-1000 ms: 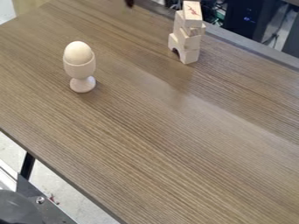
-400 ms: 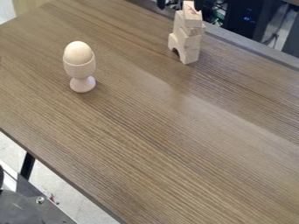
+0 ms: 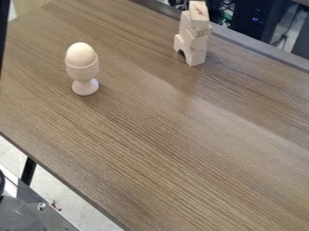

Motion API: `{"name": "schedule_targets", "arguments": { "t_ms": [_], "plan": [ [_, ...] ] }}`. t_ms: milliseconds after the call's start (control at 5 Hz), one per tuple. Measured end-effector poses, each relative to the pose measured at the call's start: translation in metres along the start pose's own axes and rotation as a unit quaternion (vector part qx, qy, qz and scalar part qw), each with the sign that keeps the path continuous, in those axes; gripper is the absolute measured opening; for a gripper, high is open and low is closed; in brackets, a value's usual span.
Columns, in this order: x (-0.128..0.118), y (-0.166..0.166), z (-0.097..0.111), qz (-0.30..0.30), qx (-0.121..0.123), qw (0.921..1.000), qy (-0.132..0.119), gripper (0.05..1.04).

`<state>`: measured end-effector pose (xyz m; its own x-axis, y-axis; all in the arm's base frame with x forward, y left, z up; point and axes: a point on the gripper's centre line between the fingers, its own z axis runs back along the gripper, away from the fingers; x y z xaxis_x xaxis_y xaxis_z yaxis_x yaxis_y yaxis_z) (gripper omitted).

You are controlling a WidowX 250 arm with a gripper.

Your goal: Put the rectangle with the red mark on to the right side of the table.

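Using the egg cup as my landmark, I find the rectangle with the red mark [image 3: 198, 14] to its right and farther back, on top of a stack of pale wooden blocks [image 3: 195, 44]. The mark shows on its slanted upper face. The stack's lowest block has an arched notch and stands on the brown wood-grain table [image 3: 163, 135]. I cannot tell whether my gripper is open or closed. The egg cup [image 3: 82, 72] stands upright, with a pale egg [image 3: 80, 53] seated in it. To the cup's left, a dark strip [image 3: 3, 31] cuts into the view; I cannot tell what it is. Nearer than the cup, beyond the table's edge, are a black leg [image 3: 28, 170] and a grey metal piece [image 3: 45, 214] with a bolt.
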<state>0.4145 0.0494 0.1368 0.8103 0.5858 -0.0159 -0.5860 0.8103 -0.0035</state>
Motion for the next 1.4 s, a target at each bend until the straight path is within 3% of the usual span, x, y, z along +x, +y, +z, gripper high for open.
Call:
{"name": "schedule_targets", "arguments": {
  "t_ms": [1000, 1400],
  "plan": [
    [0.012, -0.007, -0.013, 0.002, 0.000, 0.9999, 0.010, 1.000],
    [0.015, -0.010, -0.010, 0.004, -0.003, 1.0000, 0.004, 1.000]
  ]
}}
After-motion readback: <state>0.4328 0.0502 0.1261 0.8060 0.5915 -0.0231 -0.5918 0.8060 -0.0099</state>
